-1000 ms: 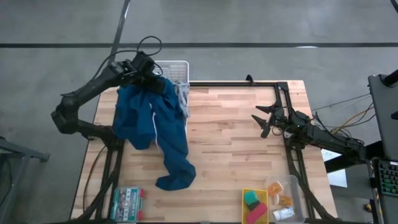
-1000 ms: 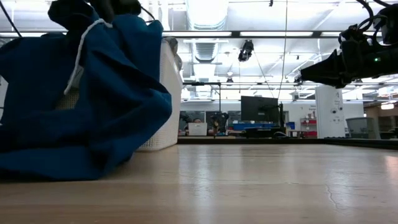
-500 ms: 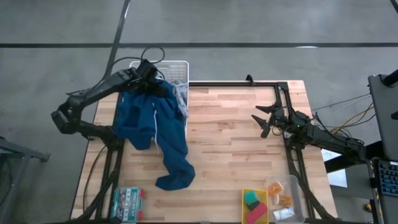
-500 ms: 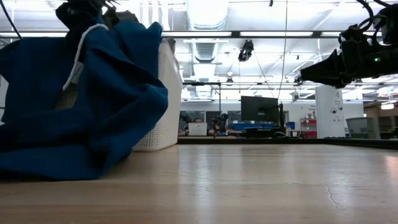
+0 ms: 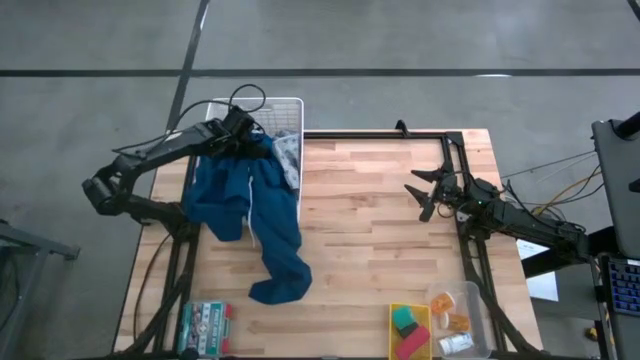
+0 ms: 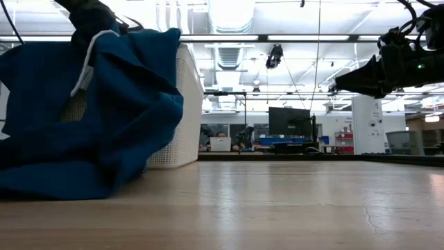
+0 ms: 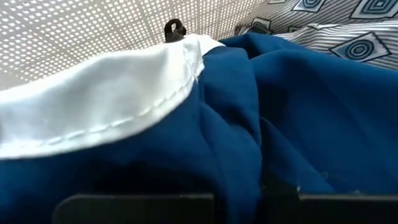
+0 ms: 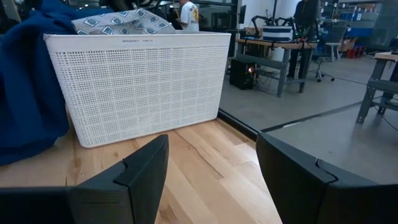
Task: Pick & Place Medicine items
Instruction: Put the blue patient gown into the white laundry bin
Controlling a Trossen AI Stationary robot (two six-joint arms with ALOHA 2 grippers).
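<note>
The medicine items, a small white carton (image 5: 455,343) and tiny orange pieces (image 5: 447,302), lie in a clear bin (image 5: 478,318) at the table's near right. No gripper is near them. My left gripper (image 5: 238,130) is shut on a blue garment (image 5: 250,200) over the white basket (image 5: 285,108) at the table's far left. The garment drapes down the basket's side, and one leg (image 5: 283,275) lies on the table. My right gripper (image 5: 425,195) hovers open over the table's right side, holding nothing. My left gripper holds the blue garment by its upper end (image 7: 236,155), beside the white-lined hem (image 7: 106,106). It comes slanting down from the far left. The bunched cloth hides the fingertips. The garment hangs slack below the gripper against the basket wall (image 6: 184,118), its lower part on the table.
A patterned cloth (image 5: 288,150) lies in the basket. A flat green-and-white box with red ends (image 5: 205,325) sits at the near left edge. A yellow tray (image 5: 397,312) with green and pink blocks stands beside the clear bin. The table's middle (image 5: 370,230) is bare wood.
My left gripper has gone down toward the basket, still shut on the garment. The garment's upper end has sunk with it and the cloth has slackened against the basket; the leg on the table has stayed where it was.
</note>
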